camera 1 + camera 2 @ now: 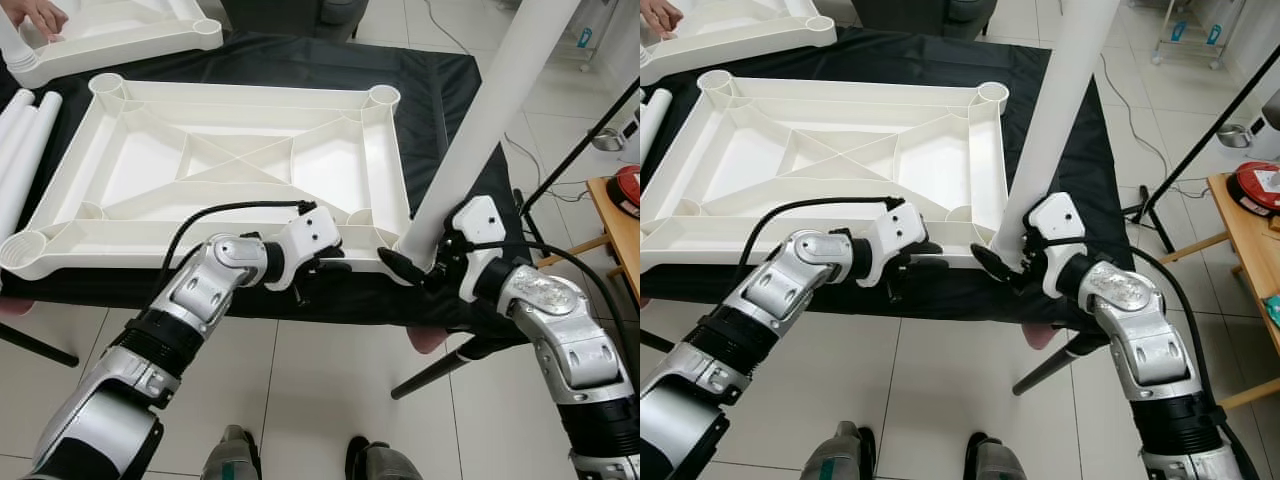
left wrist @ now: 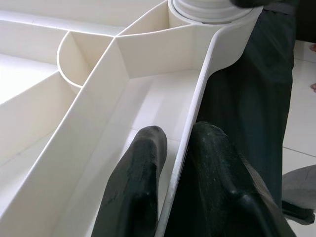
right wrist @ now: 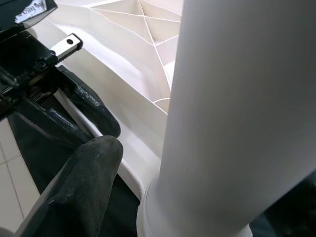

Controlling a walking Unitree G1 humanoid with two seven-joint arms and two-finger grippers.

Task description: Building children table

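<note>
On the black-draped table: white plastic tabletop (image 1: 240, 160), upside down, ribbed underside, round corner sockets.
Left tool (image 1: 318, 268): pinching the tabletop's near rim.
Right tool (image 1: 412, 268): at white leg (image 1: 490, 120), seated in near-right socket.

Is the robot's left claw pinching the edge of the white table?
Yes, the left gripper has one black finger on each side of the white tabletop rim.

Inverted white tabletop (image 1: 250, 160) (leg (image 1: 490, 120) seemingly socketed)
</note>
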